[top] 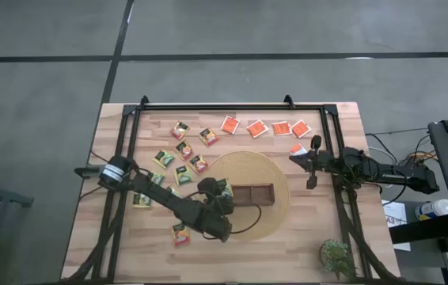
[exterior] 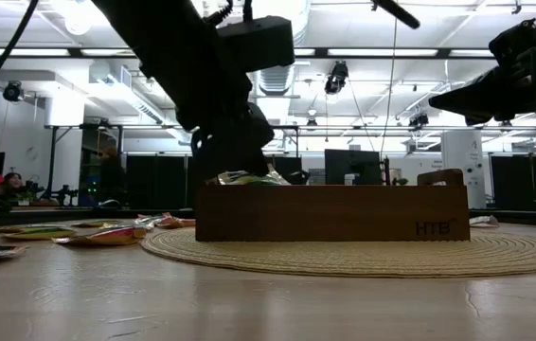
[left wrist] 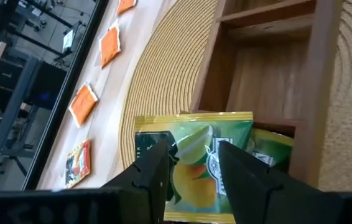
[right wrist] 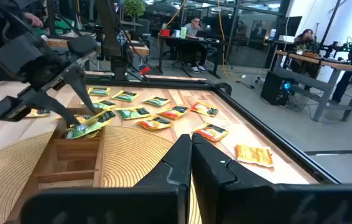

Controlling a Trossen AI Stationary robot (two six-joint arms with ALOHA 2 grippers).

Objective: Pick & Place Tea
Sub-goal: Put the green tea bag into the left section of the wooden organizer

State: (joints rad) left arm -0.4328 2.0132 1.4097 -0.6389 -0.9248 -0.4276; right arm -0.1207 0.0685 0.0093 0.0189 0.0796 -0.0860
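My left gripper (top: 222,198) is open over the left end compartment of the brown wooden tray (top: 260,192). A dark green-and-yellow tea sachet (left wrist: 194,155) lies tilted under its fingertips, across that compartment's end wall, with another green sachet (left wrist: 275,146) beneath it. In the low view this sachet (exterior: 249,177) shows just above the tray's rim (exterior: 334,194). Other sachets lie loose on the table: green ones (top: 165,158), yellow-orange ones (top: 208,136) and a far row of bright orange ones (top: 257,128). My right gripper (right wrist: 191,152) is shut and held in the air right of the mat. My left gripper's fingers (left wrist: 157,171) point down with the green-and-yellow sachet's face (left wrist: 191,140) showing in the gap between them. The sachet is wider than the gap. I cannot tell whether the fingertips touch it.
The tray sits on a round woven mat (top: 275,170). A black frame rail (top: 232,107) runs around the table. A small potted plant (top: 336,255) stands at the near right corner. One orange sachet (top: 297,149) lies by my right gripper, and single sachets (top: 180,233) lie near the left arm.
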